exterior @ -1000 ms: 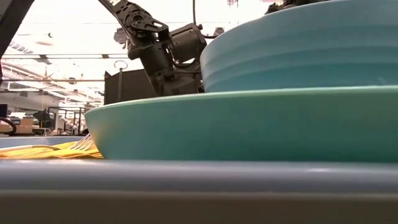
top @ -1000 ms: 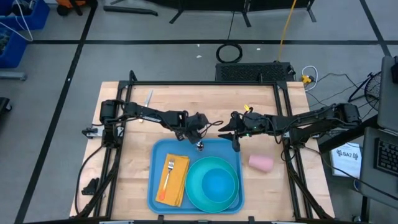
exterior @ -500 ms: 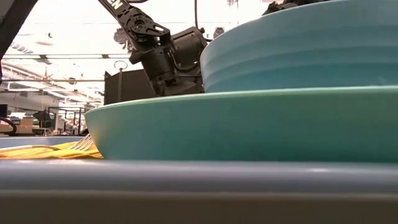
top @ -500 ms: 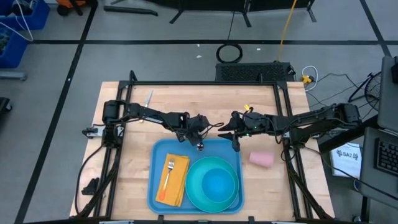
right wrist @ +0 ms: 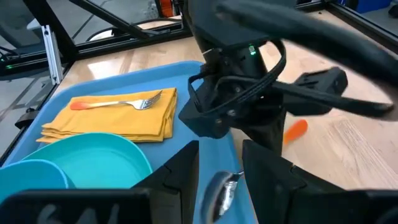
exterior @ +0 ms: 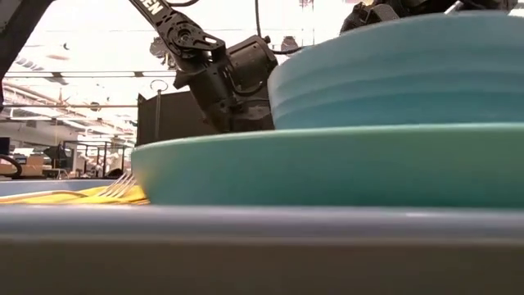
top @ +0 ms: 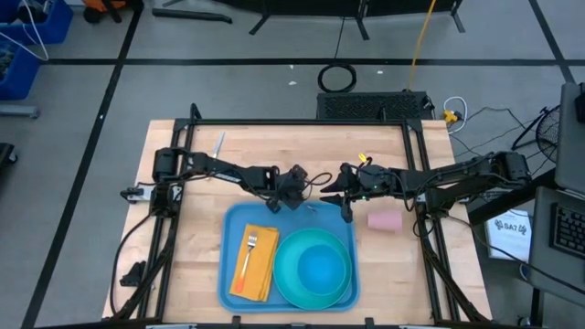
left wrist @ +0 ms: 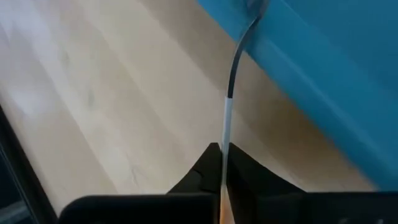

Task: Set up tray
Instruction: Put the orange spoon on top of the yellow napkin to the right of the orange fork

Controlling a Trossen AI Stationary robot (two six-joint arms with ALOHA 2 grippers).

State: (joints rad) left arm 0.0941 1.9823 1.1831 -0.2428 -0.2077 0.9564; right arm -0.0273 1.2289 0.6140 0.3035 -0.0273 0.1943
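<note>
The light-blue tray (top: 239, 219) lies at the table's near middle. On it are a yellow napkin (top: 260, 271) with a fork (top: 249, 254) on top, and a teal bowl (exterior: 393, 74) standing on a teal plate (top: 315, 270). My left gripper (top: 294, 190) is at the tray's far rim, shut on a spoon with an orange handle end (right wrist: 297, 129). My right gripper (top: 345, 208) hangs open over the tray's far right corner. Its fingers are well above the spoon and to the right of its bowl (right wrist: 217, 190). My left gripper pinches the spoon's thin metal handle (left wrist: 227, 118) between its two shut fingers. The fingers slant down from the table's far left side and lie roughly along the handle. The handle crosses the tray's rim (left wrist: 292, 68), and the bowl end reaches into the tray.
A pink cup (top: 385, 221) lies on its side on the wood just right of the tray. A knife (top: 218, 144) lies near the far left corner. Bare wood shows left of the tray and along the far edge. Cables and the frame's posts ring the table.
My left gripper has sunk a little, rolled about its own axis and shut on the spoon's handle. The spoon's bowl has shifted toward my right gripper. The pink cup now lies slightly nearer the far edge. My right arm has kept still.
</note>
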